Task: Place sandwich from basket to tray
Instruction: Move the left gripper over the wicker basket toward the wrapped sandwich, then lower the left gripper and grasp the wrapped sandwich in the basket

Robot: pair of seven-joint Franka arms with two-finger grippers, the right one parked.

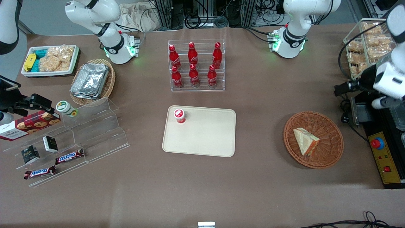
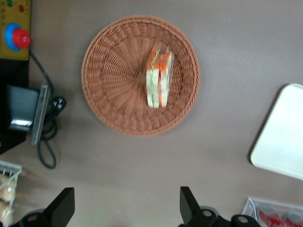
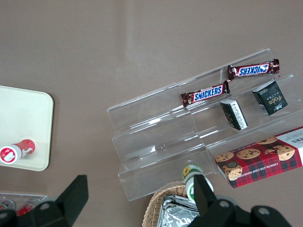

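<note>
The sandwich [image 1: 305, 141] lay in the round brown basket [image 1: 329, 158], near the middle, standing on edge with its orange and green filling edge [image 2: 158, 78] showing. Nothing else was in the basket with it. The tray [image 1: 202, 139] sat well apart from the basket, toward the parked arm's end of the table, and a small red and white cup [image 1: 179, 115] stood in one corner of it, so most of the tray was bare. The gripper [image 2: 125, 208] hung high above the table, beside the basket and not over it, with its two fingers [image 2: 64, 205] spread wide and holding nothing. The sandwich looked light and soft, so a hard squeeze would probably squash the bread. Its clear wrap looked smooth and might slip. The best place to hold it seemed to be across the thick middle of the wedge, one finger on each bread side, not at the thin pointed end. A gentle grip would likely be enough, since it looked like it weighed very little.
</note>
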